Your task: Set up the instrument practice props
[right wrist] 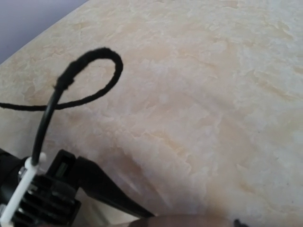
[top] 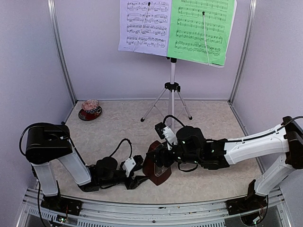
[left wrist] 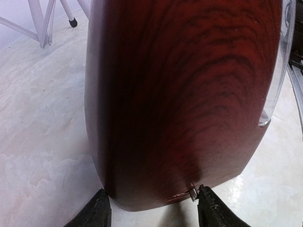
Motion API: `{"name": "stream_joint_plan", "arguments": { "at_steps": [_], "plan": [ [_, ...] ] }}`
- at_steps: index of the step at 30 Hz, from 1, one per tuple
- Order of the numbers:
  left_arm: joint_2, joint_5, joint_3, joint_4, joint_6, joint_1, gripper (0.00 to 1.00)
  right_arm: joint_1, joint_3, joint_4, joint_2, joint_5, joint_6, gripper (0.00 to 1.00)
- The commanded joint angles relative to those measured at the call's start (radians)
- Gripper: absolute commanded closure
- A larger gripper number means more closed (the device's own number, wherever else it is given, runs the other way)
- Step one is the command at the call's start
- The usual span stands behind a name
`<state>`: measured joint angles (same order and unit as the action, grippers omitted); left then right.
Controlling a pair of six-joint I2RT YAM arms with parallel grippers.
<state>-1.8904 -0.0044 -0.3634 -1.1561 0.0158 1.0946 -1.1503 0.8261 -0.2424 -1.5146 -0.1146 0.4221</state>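
The brown metronome (top: 158,171) is held up off the table by my right gripper. In the left wrist view its dark wood-grain body (left wrist: 184,94) fills the frame. My left gripper (left wrist: 154,210) is open at its lower edge, with a small metal latch between its fingertips. From the top, the left gripper (top: 138,178) sits at the metronome's near left. My right gripper (top: 160,153) sits over its far end, its jaws hidden. The silver music stand (top: 172,94) stands at the back with the lavender sheet (top: 143,26) and green sheet (top: 199,30) on it.
A small red dish (top: 90,109) sits at the back left by the wall. The stand's tripod legs (left wrist: 40,23) spread just beyond the metronome. The left arm's black cable loop (right wrist: 90,71) hangs over the beige tabletop (right wrist: 213,94). Walls close in both sides.
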Motion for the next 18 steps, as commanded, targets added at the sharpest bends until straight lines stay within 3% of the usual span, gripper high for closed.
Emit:
{"name": "stream_joint_plan", "arguments": {
  "at_steps": [1,11,18],
  "plan": [
    [-0.028,0.013,-0.029,-0.014,-0.004,0.002,0.43,-0.008,0.002,-0.016,-0.008,0.019,0.016,0.33],
    [-0.018,0.004,-0.023,0.003,0.008,-0.004,0.48,-0.008,-0.003,-0.023,-0.005,0.026,0.021,0.36],
    [0.039,-0.022,0.019,0.013,-0.003,0.003,0.26,-0.006,-0.023,-0.023,0.068,0.032,-0.013,0.07]
  ]
}}
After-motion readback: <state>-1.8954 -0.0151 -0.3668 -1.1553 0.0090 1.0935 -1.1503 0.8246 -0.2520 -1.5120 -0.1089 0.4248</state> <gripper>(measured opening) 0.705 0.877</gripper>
